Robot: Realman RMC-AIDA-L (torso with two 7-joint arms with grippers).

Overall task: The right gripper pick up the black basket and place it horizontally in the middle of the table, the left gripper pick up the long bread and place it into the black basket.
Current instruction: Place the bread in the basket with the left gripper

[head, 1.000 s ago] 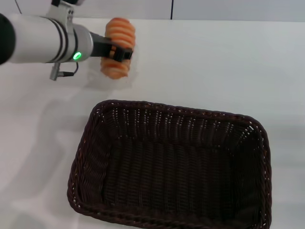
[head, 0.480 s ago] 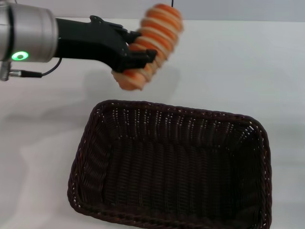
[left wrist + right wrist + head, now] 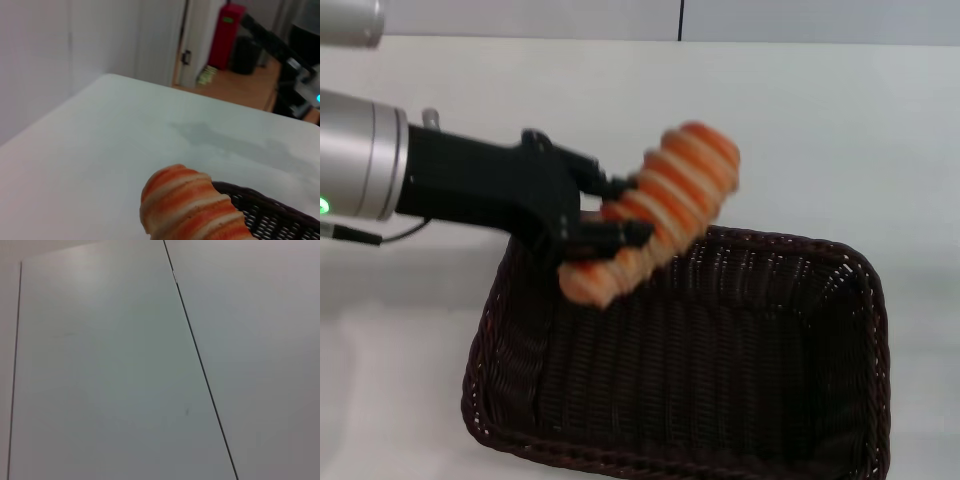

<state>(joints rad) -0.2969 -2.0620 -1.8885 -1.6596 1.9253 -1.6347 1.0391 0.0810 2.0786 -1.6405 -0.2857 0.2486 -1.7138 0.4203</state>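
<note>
Bread hanging over the basket

Long bread (image 3: 655, 212) is hanging in the air, tilted, over the far left corner of the black basket (image 3: 700, 365). One end is pointing up and away, the other down by the basket's rim. It is striped orange and cream. No writing is showing on it. The left gripper (image 3: 610, 225) is pinching the bread near its lower end. Its black hand is reaching in from the left, slanting downward, above the white table (image 3: 820, 130). The basket is sitting flat on the table.
</note>
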